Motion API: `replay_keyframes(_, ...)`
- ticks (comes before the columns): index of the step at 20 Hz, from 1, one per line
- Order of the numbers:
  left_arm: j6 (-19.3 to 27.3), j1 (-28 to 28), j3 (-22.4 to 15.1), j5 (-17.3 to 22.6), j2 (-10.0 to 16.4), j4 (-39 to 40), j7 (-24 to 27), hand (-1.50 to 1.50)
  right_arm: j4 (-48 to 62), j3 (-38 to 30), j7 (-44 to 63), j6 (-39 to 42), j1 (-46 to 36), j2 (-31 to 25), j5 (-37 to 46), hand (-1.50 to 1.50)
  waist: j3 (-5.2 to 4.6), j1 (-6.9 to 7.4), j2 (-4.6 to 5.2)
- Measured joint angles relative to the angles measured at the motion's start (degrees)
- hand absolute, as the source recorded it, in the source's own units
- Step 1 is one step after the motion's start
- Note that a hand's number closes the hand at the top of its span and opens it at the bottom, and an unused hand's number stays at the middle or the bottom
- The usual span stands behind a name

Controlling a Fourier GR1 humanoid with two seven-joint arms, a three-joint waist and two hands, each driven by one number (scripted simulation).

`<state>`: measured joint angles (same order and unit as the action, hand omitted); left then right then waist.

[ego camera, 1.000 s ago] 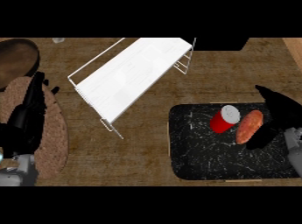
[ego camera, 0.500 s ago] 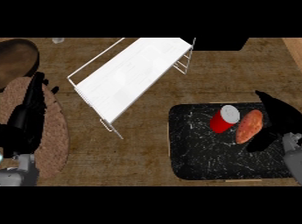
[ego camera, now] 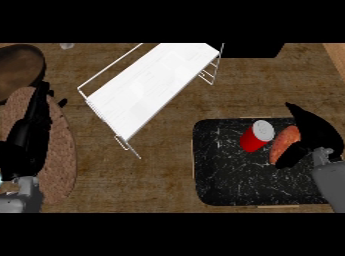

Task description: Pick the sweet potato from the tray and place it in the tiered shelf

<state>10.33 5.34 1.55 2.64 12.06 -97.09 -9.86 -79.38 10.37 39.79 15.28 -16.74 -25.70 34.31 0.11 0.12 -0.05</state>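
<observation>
Two hands showed. Left hand (ego camera: 31,125) lay straight-fingered on a round woven mat (ego camera: 60,160) at left. White wire tiered shelf (ego camera: 149,85) stood diagonal; bare wooden counter (ego camera: 167,165) separated it from the black marbled tray (ego camera: 227,175). Beside a red can (ego camera: 258,136), the oblong sweet potato (ego camera: 284,142) sat near the tray's right edge, long axis near-to-far, right hand (ego camera: 315,132) open beside it.

Dim, even light, faint shadows

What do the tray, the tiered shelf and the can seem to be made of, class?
Tray: black with white veins, probably polished marble or stone. Tiered shelf: thin white wire frame, likely painted metal, flat matte white deck. Can: glossy red side, pale top, probably metal.
</observation>
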Motion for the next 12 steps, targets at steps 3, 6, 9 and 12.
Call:
replay_keyframes(3, -0.4, 0.0, 0.6, -0.3, -0.5, 0.2, 0.4, 0.0, 1.4, -1.0, -2.0, 0.2, 1.5, 1.0, 1.0, 1.5, -0.01, -0.05, 0.0)
replay_keyframes(6, -1.0, -0.1, 1.0, -0.3, -0.5, -0.4, -0.3, 0.0, 3.1, -0.8, -3.4, 0.8, 1.7, 2.3, 2.1, 1.5, -0.24, 0.01, -0.2)
replay_keyframes(9, -1.0, 0.1, 1.1, -0.9, -0.6, -0.9, -1.2, 0.0, 4.8, -0.3, -6.0, 0.6, 0.8, 2.0, 4.7, 1.5, -0.52, 0.01, -0.37)
replay_keyframes(12, -0.9, -0.3, 0.5, -1.7, -1.6, -0.7, -0.2, 0.0, 7.3, 0.2, -8.7, -1.1, -0.8, 1.7, 7.9, 1.5, -0.56, 0.06, -0.43)
